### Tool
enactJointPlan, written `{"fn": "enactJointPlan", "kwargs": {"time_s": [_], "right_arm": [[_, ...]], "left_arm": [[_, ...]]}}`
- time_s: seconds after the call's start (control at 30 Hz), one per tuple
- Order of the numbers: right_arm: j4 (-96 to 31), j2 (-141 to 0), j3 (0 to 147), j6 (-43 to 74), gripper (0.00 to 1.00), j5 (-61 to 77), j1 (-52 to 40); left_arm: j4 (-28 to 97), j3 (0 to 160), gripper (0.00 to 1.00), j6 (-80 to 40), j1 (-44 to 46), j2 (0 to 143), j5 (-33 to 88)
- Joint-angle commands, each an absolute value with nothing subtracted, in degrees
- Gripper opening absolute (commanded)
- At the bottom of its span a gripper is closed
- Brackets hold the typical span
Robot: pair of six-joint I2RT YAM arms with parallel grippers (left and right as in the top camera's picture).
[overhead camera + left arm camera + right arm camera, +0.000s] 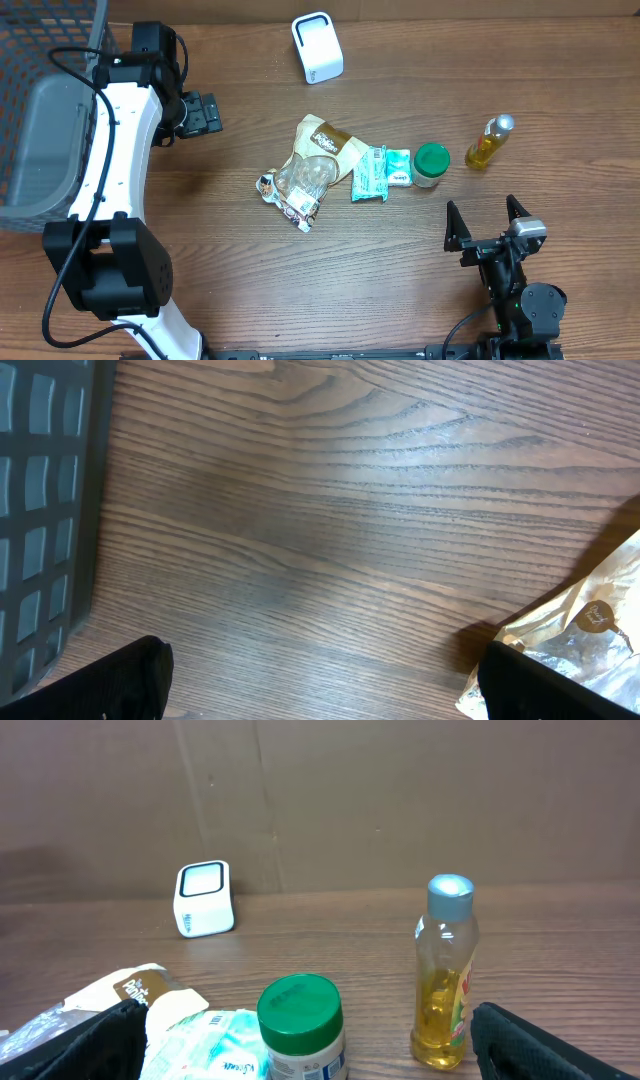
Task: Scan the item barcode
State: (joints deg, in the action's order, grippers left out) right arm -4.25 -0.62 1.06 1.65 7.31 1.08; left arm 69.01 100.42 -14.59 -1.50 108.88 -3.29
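- Snack bag [318, 160] lies to the right of the left gripper [210, 112], apart from it.
- Wipes pack [380, 172], green-lidded jar [431, 164] and oil bottle [490, 141] sit between the right gripper [487, 222] and the white scanner [317, 47].
- Both grippers gape wide, empty.
- Grey basket [30, 60] to the left of the left one.

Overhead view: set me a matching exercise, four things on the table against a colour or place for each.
Things:
1. scanner
2. jar
3. bottle
4. basket

Descriptions:
A. green lid
B. grey mesh, at the table's left edge
C. yellow liquid inside
D. white, standing alone near the far edge

Pairs: 1-D, 2-A, 3-C, 4-B
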Motion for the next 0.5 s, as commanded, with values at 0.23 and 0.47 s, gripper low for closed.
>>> {"fn": "enactJointPlan", "kwargs": {"time_s": [0.23,0.47], "right_arm": [[-3.99,-0.16,0.45,1.43,1.0,7.6,0.99],[-3.99,-0.16,0.45,1.43,1.0,7.6,0.99]], "left_arm": [[68.93,101.38,1.0,-14.33,-0.99,110.76,-3.55],[68.93,101.38,0.99,-14.33,-0.95,107.53,-3.55]]}}
